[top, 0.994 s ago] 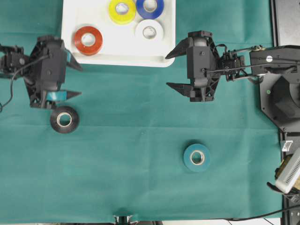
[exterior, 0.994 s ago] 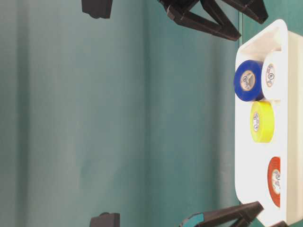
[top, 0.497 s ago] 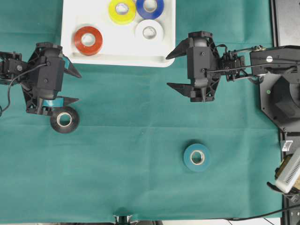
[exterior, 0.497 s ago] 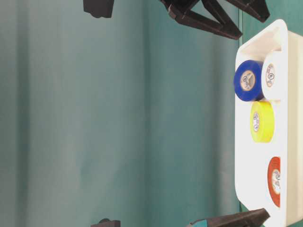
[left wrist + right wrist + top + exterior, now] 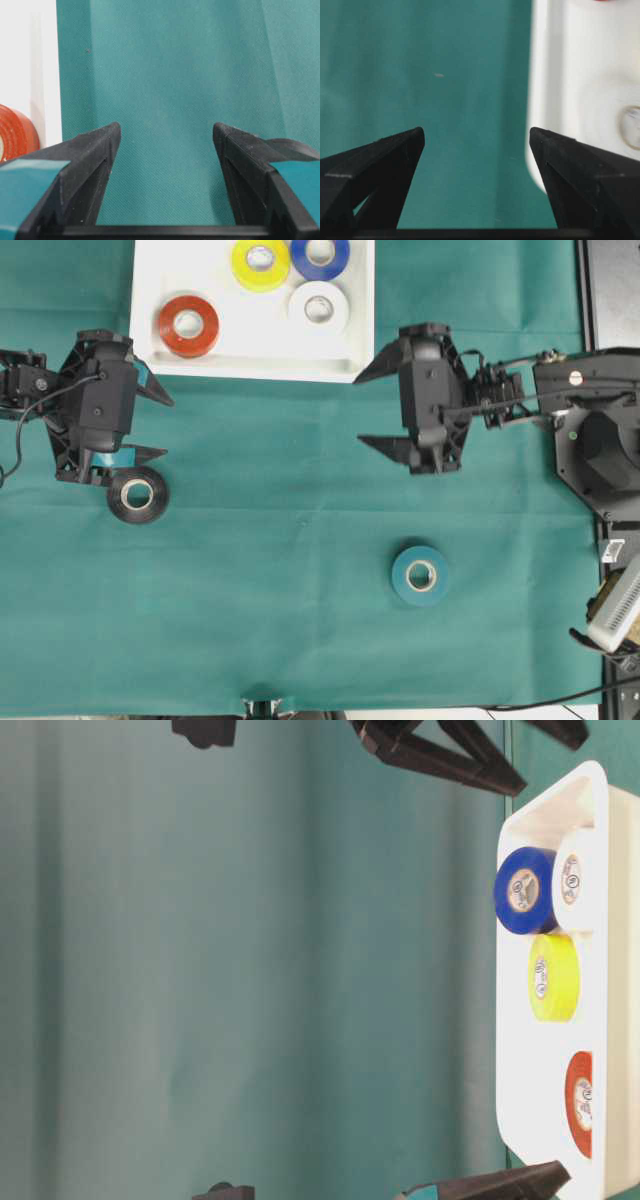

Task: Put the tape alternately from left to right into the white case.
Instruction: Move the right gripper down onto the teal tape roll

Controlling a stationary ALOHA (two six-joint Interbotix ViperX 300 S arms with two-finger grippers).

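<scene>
With four rolls in the white case (image 5: 145, 300), I hold both sets of fingers spread and empty, left gripper (image 5: 160, 425) by the black roll (image 5: 137, 495), right gripper (image 5: 368, 408) by the case.

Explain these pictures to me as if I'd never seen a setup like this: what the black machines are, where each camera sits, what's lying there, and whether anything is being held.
Two robot arms work over a green cloth. Each ends in a two-fingered claw: the left gripper and the right gripper. Both are open and hold nothing.

One picture looks straight down from above. One is taken from table level and appears turned sideways. The other two come from cameras on the wrists, looking out between each claw's fingers.

A white case at the top holds four tape rolls: red, yellow, blue and white. Two rolls lie on the cloth outside it: a black roll just below the left gripper, and a teal roll lower down on the right.
</scene>
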